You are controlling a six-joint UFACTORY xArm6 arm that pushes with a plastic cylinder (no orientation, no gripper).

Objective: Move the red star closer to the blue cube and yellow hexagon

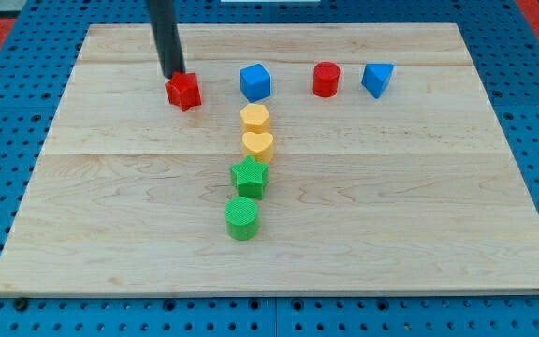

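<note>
The red star [184, 91] lies on the wooden board [391, 206] at the upper left. My tip [172, 75] touches the star's upper left edge. The blue cube [255, 81] stands to the star's right, with a gap between them. The yellow hexagon [254, 117] lies just below the cube and to the lower right of the star.
A yellow heart [257, 144], a green star [249, 176] and a green cylinder [241, 218] run in a column below the hexagon. A red cylinder [326, 80] and a second blue block [377, 79] stand at the upper right.
</note>
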